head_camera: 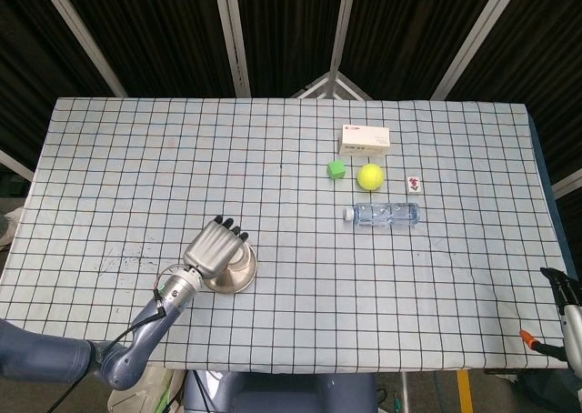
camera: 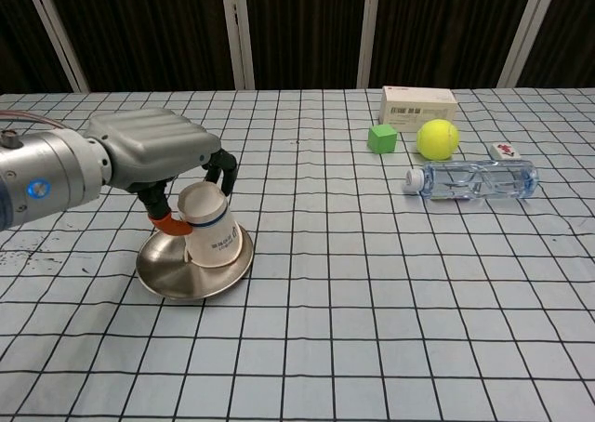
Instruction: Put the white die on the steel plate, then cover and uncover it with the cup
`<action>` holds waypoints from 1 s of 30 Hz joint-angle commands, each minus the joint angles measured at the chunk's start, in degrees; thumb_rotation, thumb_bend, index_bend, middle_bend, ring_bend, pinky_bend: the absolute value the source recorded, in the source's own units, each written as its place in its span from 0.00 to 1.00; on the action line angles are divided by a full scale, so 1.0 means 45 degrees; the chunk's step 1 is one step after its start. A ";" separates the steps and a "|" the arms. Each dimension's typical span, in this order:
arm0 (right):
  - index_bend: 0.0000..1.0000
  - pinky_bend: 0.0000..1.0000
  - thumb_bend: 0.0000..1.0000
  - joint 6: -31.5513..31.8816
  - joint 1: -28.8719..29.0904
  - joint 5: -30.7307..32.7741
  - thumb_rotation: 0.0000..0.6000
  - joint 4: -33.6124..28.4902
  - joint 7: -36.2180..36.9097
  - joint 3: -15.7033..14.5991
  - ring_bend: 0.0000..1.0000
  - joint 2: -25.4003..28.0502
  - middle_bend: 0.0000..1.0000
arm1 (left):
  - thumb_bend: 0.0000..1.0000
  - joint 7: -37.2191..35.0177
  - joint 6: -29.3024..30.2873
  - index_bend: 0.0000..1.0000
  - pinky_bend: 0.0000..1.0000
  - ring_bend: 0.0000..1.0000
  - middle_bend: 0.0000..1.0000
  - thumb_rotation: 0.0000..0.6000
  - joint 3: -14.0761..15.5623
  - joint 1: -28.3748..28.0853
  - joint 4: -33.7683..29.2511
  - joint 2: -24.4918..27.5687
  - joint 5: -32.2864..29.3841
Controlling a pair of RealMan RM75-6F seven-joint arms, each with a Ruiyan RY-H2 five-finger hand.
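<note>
Cup (camera: pixel 213 228), inverted and tilted on the steel plate (camera: pixel 164 272), is grasped by the left hand's (camera: pixel 158 157) fingers (camera: pixel 223 168) from above.

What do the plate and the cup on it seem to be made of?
Round silver plate: probably polished steel, with a mirror-like sheen. White cup with a dark band, held upside down by the left hand: likely paper, with a matte printed wall.

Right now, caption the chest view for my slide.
Left hand grips the white paper cup upside down on the round steel plate.
</note>
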 commanded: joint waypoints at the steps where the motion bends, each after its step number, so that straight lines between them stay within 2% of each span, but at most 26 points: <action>1: 0.12 0.14 0.04 -0.0013 0.0003 -0.0001 1.00 -0.0002 0.0010 -0.0008 0.15 0.0009 0.14 | 0.48 0.0157 0.0043 0.50 0.30 0.26 0.42 1.00 -0.0127 0.0016 0.0316 -0.0439 0.0131; 5: 0.12 0.14 0.04 0.0002 0.0001 0.0010 1.00 -0.0015 0.0021 0.0003 0.15 0.0021 0.14 | 0.48 0.0069 -0.0037 0.50 0.30 0.26 0.42 1.00 -0.0190 0.0088 0.0329 -0.0646 0.0203; 10: 0.12 0.14 0.04 -0.0002 0.0005 -0.0005 1.00 -0.0010 0.0016 -0.0006 0.15 0.0022 0.14 | 0.48 -0.0484 -0.0168 0.50 0.30 0.26 0.42 1.00 -0.0313 0.0330 -0.0413 -0.0243 0.0046; 17: 0.12 0.14 0.04 0.0035 -0.0009 -0.0043 1.00 -0.0047 -0.0001 -0.0021 0.15 0.0024 0.14 | 0.48 -0.2725 -0.1238 0.50 0.30 0.26 0.43 1.00 -0.0730 0.0814 -0.2366 0.1632 -0.0725; 20: 0.12 0.14 0.04 0.0049 -0.0016 -0.0030 1.00 -0.0068 -0.0003 -0.0016 0.15 0.0031 0.14 | 0.48 -0.2988 -0.1417 0.50 0.30 0.26 0.43 1.00 -0.0727 0.0886 -0.2656 0.2388 -0.0754; 25: 0.12 0.14 0.04 -0.0077 0.0037 -0.0041 1.00 -0.0073 -0.0079 -0.0054 0.15 -0.0010 0.14 | 0.48 -0.3058 -0.1129 0.50 0.30 0.26 0.43 1.00 -0.0834 0.0984 -0.2641 0.2940 -0.0431; 30: 0.12 0.14 0.04 -0.0125 0.0063 -0.0039 1.00 -0.0083 -0.0140 -0.0066 0.15 -0.0034 0.14 | 0.48 -0.2850 -0.0449 0.50 0.30 0.26 0.43 1.00 -0.1229 0.0937 -0.2252 0.2872 0.0189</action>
